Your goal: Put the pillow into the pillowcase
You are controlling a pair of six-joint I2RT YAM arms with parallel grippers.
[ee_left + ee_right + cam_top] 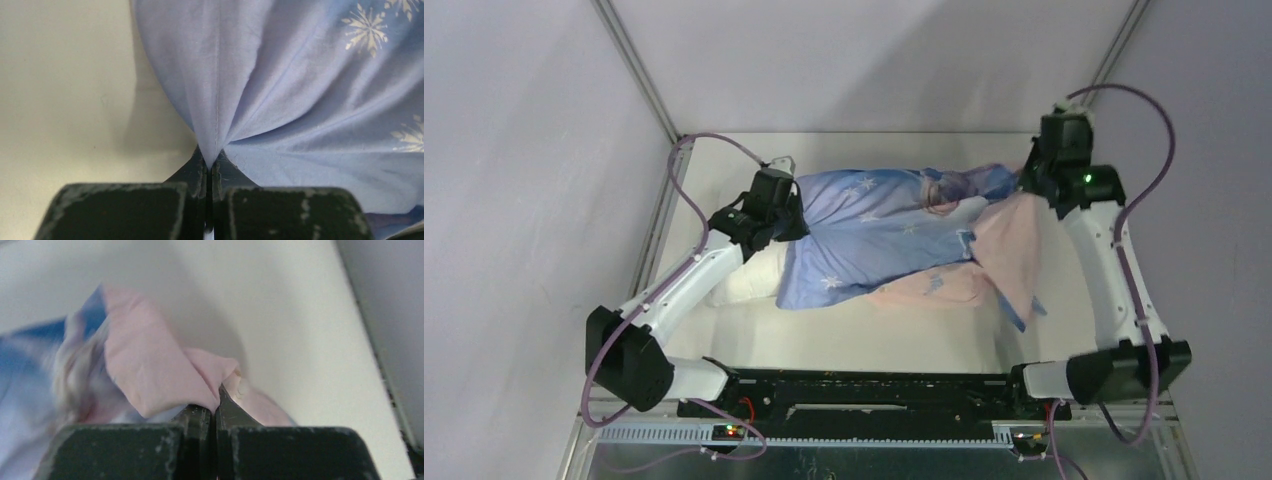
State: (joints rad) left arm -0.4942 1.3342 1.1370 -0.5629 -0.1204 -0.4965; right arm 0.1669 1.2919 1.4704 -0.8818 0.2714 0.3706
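Clenching the pillowcase (874, 230), left hand (210, 162) and right hand (217, 395) hold it, pillow (749, 278) partly inside.

My right gripper (216, 405) at bottom centre of frame, jaws pressed together, pinching pink fold of pillowcase (145, 365). Pink cloth bunches up and left from pinch point. Blue side shows at far left, too blurred for me to read print. White table (280, 305) fills upper and right frame. Grey wall (390, 300) at right edge.
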